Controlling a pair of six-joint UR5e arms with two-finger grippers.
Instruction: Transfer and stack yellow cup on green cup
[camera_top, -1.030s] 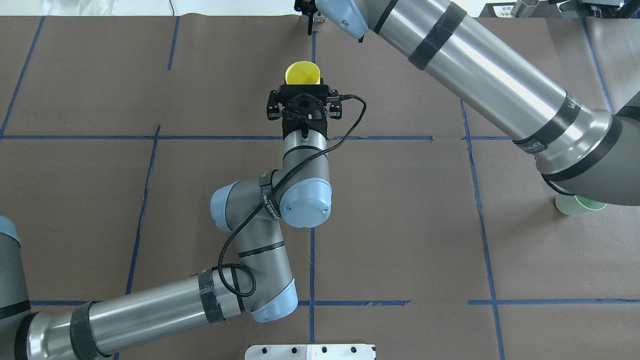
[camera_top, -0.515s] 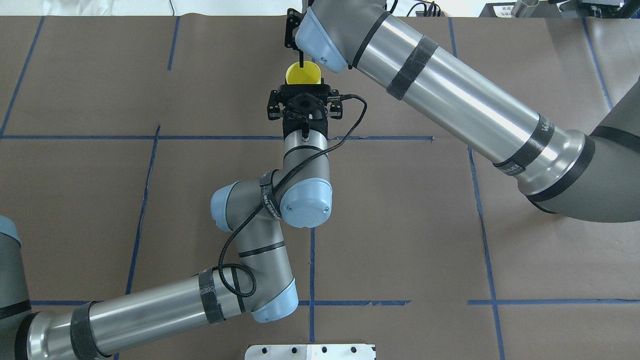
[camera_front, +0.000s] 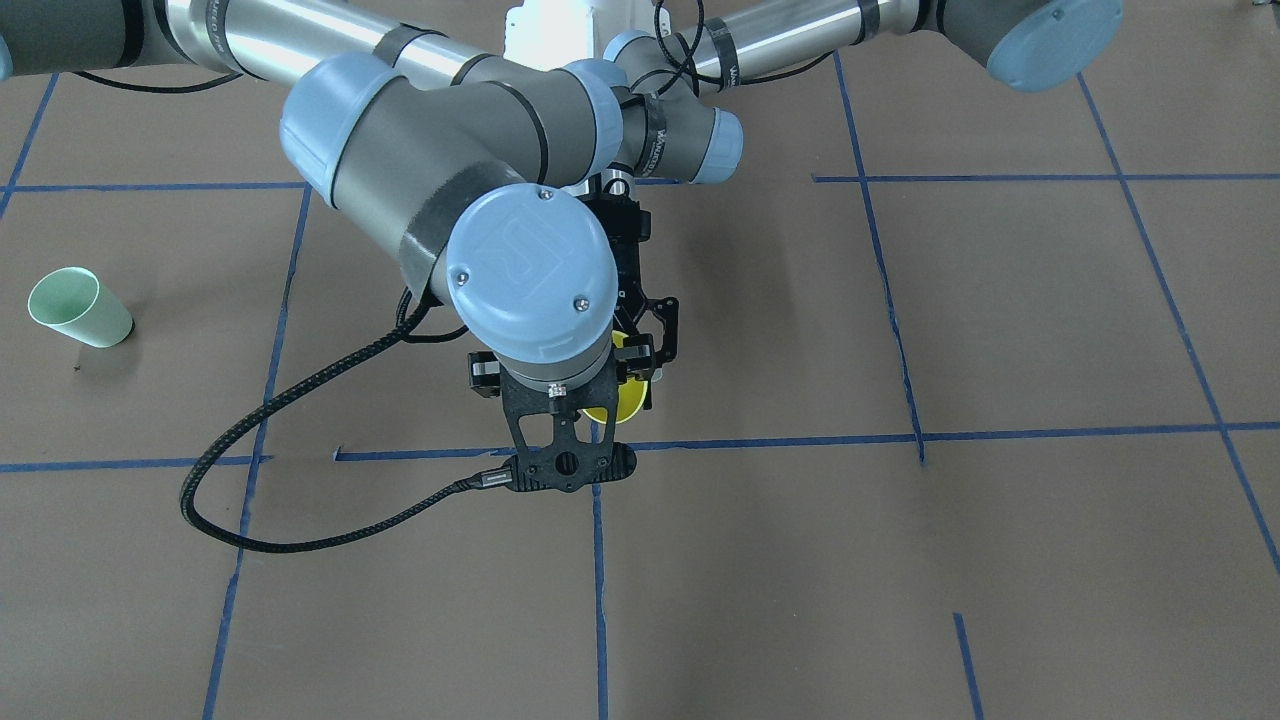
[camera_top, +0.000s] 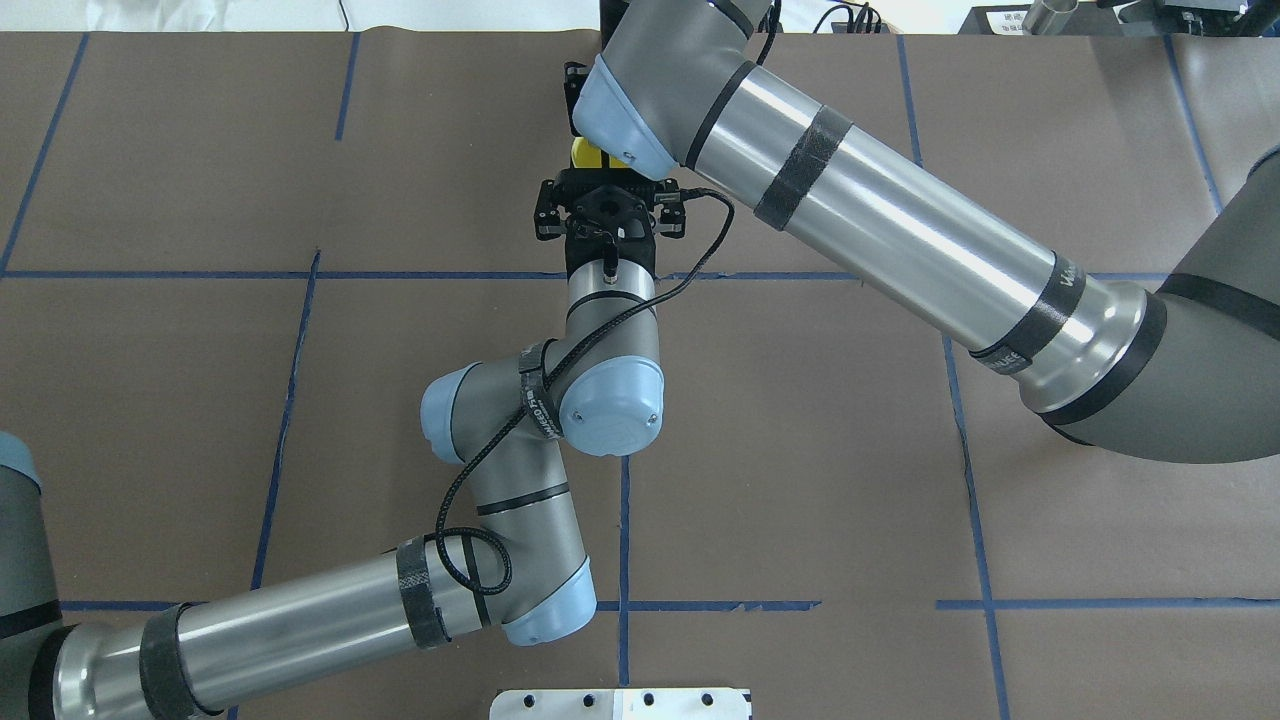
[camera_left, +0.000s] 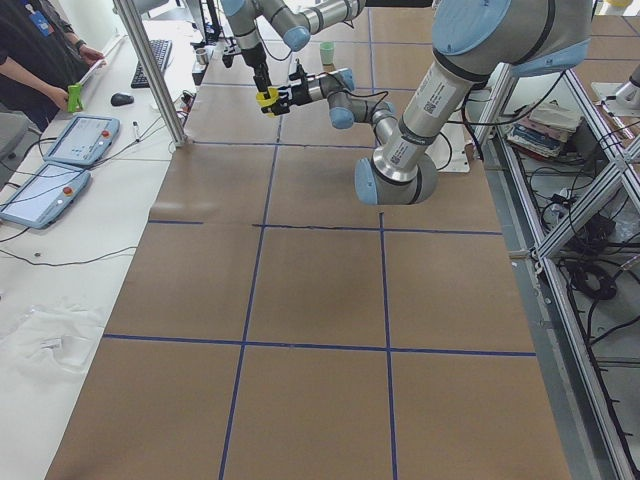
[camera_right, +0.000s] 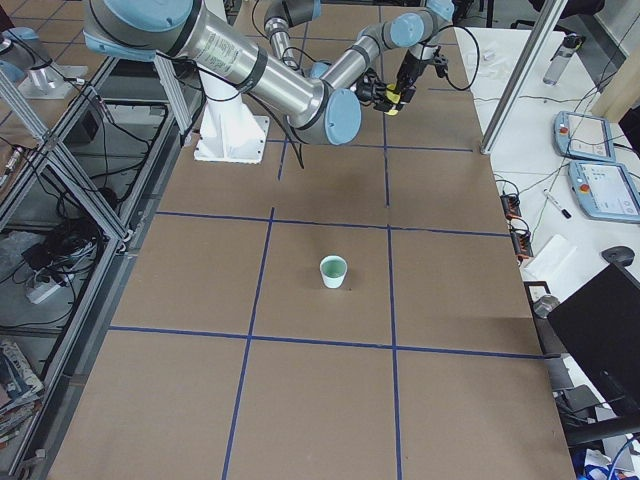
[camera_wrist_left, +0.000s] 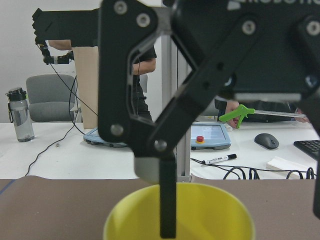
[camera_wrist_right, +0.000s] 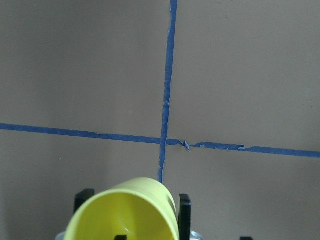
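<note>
Two grippers share the yellow cup (camera_wrist_left: 210, 217).
The left gripper (camera_wrist_right: 134, 202) clamps it upright in its jaws; the right gripper (camera_wrist_left: 242, 210), jaws wide, straddles the rim from above, one finger (camera_wrist_left: 167, 210) inside.

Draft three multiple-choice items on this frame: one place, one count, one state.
1. Where is the green cup?
A. Upright on the table, apart from both arms
B. Held in the air
C. Tipped over at the table's edge

2. How many cups show?
A. One
B. Two
C. Three

3. The yellow cup is:
A. Lying on the table
B. Held above the table in the left hand, a finger of the right hand inside its rim
C. Nested in the green cup

Key: 1 A, the right-side view shows it standing alone. 2 B, only one green and one yellow appear. 3 B, the left wrist view shows the finger inside the rim.
</note>
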